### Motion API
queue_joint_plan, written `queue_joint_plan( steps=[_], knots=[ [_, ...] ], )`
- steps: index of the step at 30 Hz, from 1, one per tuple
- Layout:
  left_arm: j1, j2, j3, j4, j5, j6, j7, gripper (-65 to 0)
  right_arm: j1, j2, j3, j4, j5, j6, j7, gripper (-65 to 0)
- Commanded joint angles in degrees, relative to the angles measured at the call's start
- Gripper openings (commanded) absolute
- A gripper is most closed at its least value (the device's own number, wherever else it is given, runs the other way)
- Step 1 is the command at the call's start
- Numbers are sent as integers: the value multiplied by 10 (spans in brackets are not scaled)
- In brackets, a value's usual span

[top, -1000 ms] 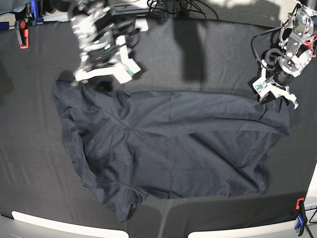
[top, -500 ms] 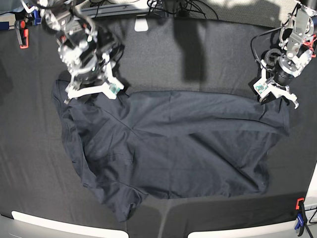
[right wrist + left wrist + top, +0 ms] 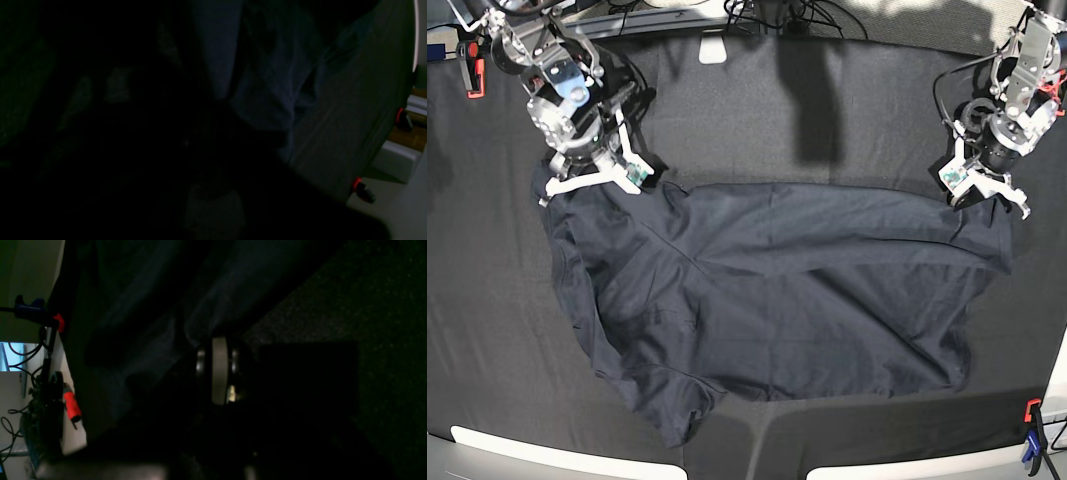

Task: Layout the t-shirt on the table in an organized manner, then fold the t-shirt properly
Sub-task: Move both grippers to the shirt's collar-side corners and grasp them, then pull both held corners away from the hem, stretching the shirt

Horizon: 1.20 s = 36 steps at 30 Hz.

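right tool (image 3: 593, 180): at the shirt's far corner on the base view's left, low on the cloth; reads as closed; whether cloth is pinched I cannot tell, wrist view too dark
shirt (image 3: 767, 300): dark navy, lying on the black surface (image 3: 847, 110), mid-frame, spread wide between the two tools
shirt, left part: bunched, edge rolled under, one lobe trailing toward the near edge; creases run on the diagonal
shirt, middle: fairly flat, a few long wrinkles
shirt, right part: far corner drawn out toward the left tool, near corner lies flat
left tool (image 3: 980, 190): at the shirt's far corner on the base view's right; jaws closed, cloth gathers into them in the wrist view, so judged gripping the shirt
clamp (image 3: 1031, 412): orange, near right edge of the surface, well apart from the shirt
progress: layout stage only, partly done; cloth opened out but not squared
left to do: flatten the bunched left side, straighten edges, then all folds
risk: judged uneven pull could drag the flat part askew
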Motion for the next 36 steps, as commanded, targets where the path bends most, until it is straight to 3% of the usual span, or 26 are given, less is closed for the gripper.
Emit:
queue_joint_plan(
  steps=[1, 6, 11, 16, 22, 31, 36],
  knots=[
    [-2, -10, -2, 7, 0, -1, 1, -650, 7, 9, 3, 6, -10, 5, 2, -650],
    [0, -25, -2, 38, 0, -1, 11, -650, 5, 23, 3, 18, -28, 8, 0, -650],
    [10, -40, -2, 93, -4, -1, 104, -650, -3, 68, 3, 68, -26, 6, -20, -650],
    [50, -58, -2, 166, -83, -1, 192, -650, -27, 106, 3, 110, -26, 1, -52, -650],
    [116, -69, -2, 243, -90, -1, 230, -650, -77, 139, 3, 124, -28, 0, -68, -650],
    [189, -68, -2, 247, -90, -1, 301, -650, -161, 227, 3, 125, -53, -76, -106, -650],
    [232, -68, -2, 247, -86, -1, 302, -650, -215, 238, 3, 127, -94, -94, -116, -650]
  ],
)
